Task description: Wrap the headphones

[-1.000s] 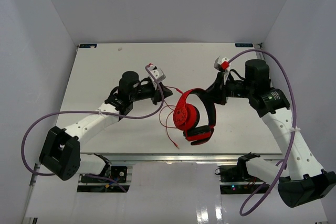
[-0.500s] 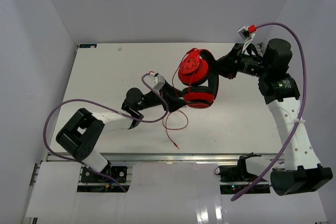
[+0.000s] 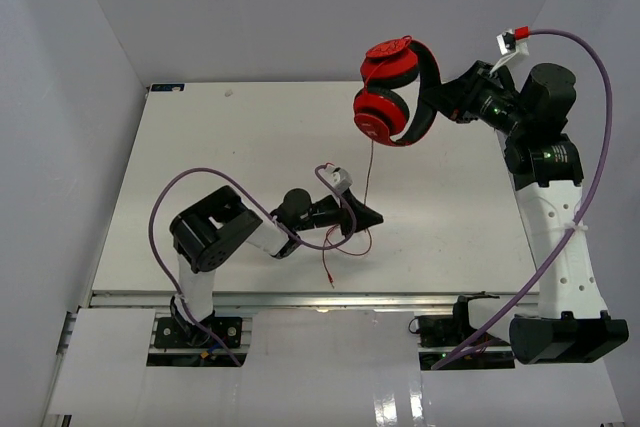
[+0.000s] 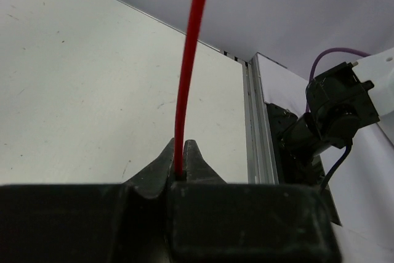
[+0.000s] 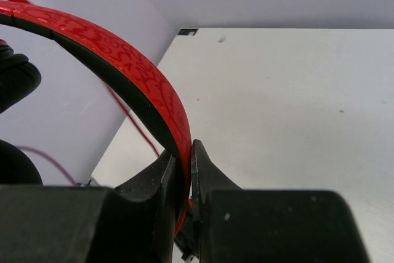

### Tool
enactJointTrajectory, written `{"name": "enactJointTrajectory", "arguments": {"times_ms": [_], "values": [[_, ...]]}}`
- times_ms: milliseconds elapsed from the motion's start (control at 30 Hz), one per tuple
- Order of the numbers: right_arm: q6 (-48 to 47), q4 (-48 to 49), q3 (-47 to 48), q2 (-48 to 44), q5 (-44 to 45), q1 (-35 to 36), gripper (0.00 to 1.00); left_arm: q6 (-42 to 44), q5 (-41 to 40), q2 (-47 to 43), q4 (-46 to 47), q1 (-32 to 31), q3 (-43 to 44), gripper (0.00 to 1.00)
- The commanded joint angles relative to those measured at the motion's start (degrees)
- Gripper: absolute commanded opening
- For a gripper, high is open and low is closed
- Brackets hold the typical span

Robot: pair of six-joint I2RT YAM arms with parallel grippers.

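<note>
The red headphones (image 3: 392,92) with black ear pads hang in the air above the table's far right. My right gripper (image 3: 447,104) is shut on their headband (image 5: 148,84), whose red band runs between the fingers. The thin red cord (image 3: 370,172) drops straight down from the ear cups to my left gripper (image 3: 366,217), low over the near middle of the table. That gripper is shut on the cord (image 4: 188,72), which rises straight up from between its fingertips. The cord's loose end loops on the table and ends in a plug (image 3: 330,277) near the front edge.
The white table (image 3: 200,167) has a metal rail along its front edge (image 3: 300,297). Purple robot cables (image 3: 200,182) arc over both arms. The right arm's base (image 4: 332,115) shows beyond the table edge in the left wrist view. White walls enclose three sides.
My right gripper has lifted the headphones up and to the far right, off the table. My left gripper has moved right and nearer, closing on the cord, which is now pulled straight.
</note>
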Motion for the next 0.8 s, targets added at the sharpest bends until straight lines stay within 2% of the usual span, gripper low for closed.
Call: {"name": "enactJointTrajectory", "arguments": {"times_ms": [0, 133, 200, 367, 467, 600, 767], "values": [[0.3, -1.2, 3.2, -2.4, 18.9, -0.1, 0.08, -0.3, -3.1, -4.1, 13.5, -1.0, -4.5, 0.02], [-6.3, -0.7, -1.4, -3.1, 31.1, 2.0, 0.08, 3.3, -7.9, -12.2, 6.6, -2.6, -9.4, 0.0], [-10.2, 0.2, -3.9, -3.6, 37.7, 5.5, 0.08, 5.1, -8.9, -16.0, -0.2, -3.5, -9.9, 0.0], [-22.5, 6.4, -14.9, -6.1, 55.4, 15.4, 0.08, 12.5, -11.0, -30.4, -30.2, -6.5, -6.2, 0.0], [-29.3, 10.7, -20.0, -6.6, 61.9, 18.9, 0.08, 14.7, -9.8, -35.6, -43.5, -7.4, -2.0, 0.0], [-27.6, 12.4, -23.7, -6.5, 61.7, 20.1, 0.08, 16.1, -6.9, -37.7, -58.2, -8.8, 4.2, 0.0], [-25.2, 11.4, -18.5, -2.3, 61.2, 20.1, 0.08, 13.6, -5.5, -33.9, -57.3, -11.0, 3.0, 0.0]]}}
